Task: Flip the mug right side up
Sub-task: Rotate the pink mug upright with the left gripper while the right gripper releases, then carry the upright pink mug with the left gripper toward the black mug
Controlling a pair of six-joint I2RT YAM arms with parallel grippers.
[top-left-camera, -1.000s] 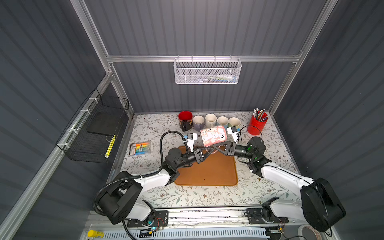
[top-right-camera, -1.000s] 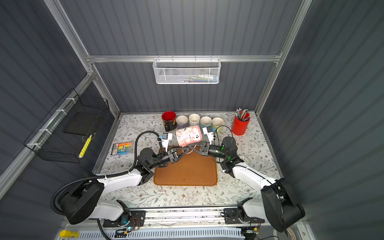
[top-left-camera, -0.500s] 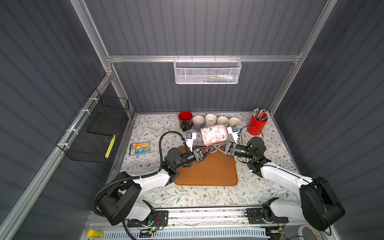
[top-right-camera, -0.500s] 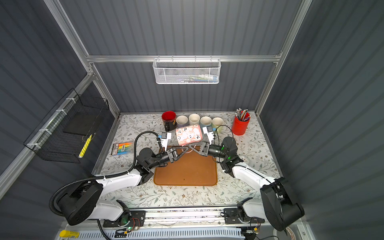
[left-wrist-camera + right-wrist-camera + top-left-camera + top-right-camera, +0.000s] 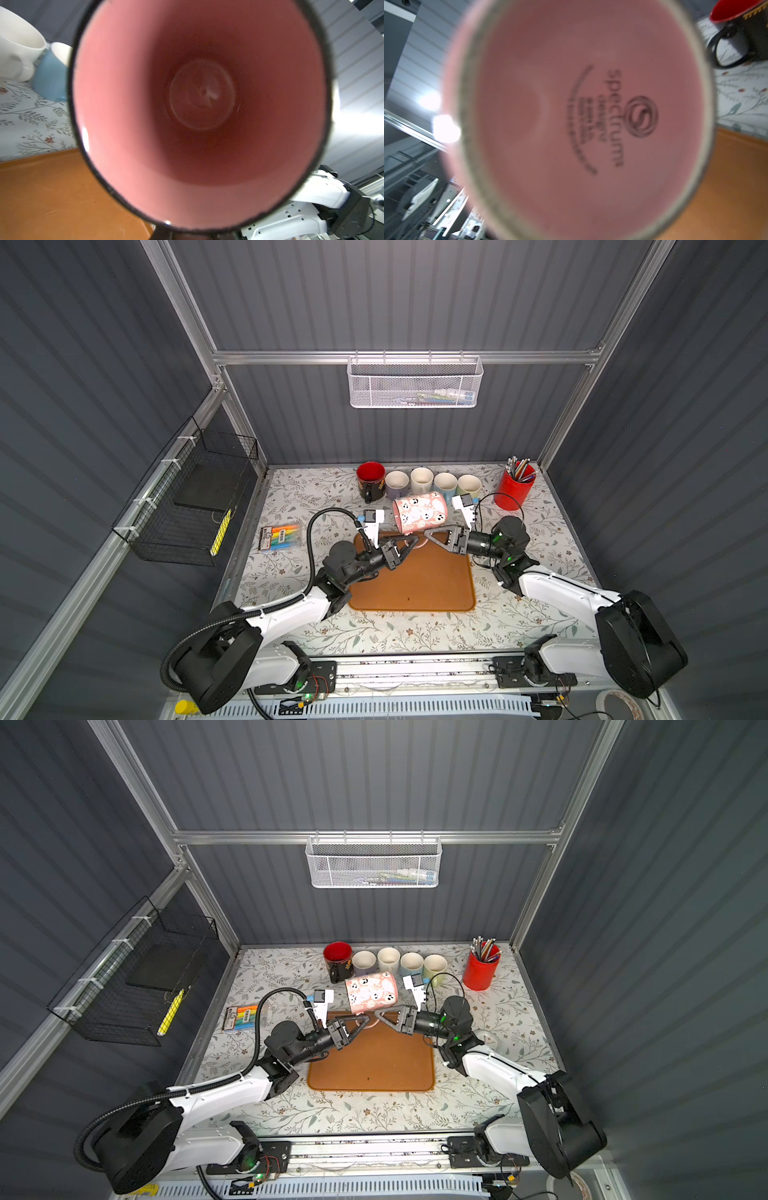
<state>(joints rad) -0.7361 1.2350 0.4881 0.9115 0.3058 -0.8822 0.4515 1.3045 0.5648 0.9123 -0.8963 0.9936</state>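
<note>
- The desk [image 5: 291, 497] is the biggest thing. Its cloth has leaves and flowers on it.
- A black wire basket [image 5: 187, 506] hangs on the left wall.
- A white basket [image 5: 415, 385] hangs on the back wall.
- An orange mat [image 5: 415, 585] lies flat in the middle of the desk.
- A row of five cups [image 5: 422, 481] stands upright at the back of the desk.
- The pink mug [image 5: 419, 512] with little white faces is up in the air on its side. It is over the back edge of the mat. Its open end points at the left arm and its bottom points at the right arm.
- The left gripper [image 5: 409, 540] is under the mug's open end. Its jaws are closed on the low part of the mug.
- The right gripper [image 5: 432, 536] is under the mug's bottom end. I cannot tell if its jaws are holding on or open.
- A red pot [image 5: 514, 489] of pencils stands in the back right corner.
- A pack of bright pens [image 5: 279, 536] lies left of the mat.
</note>
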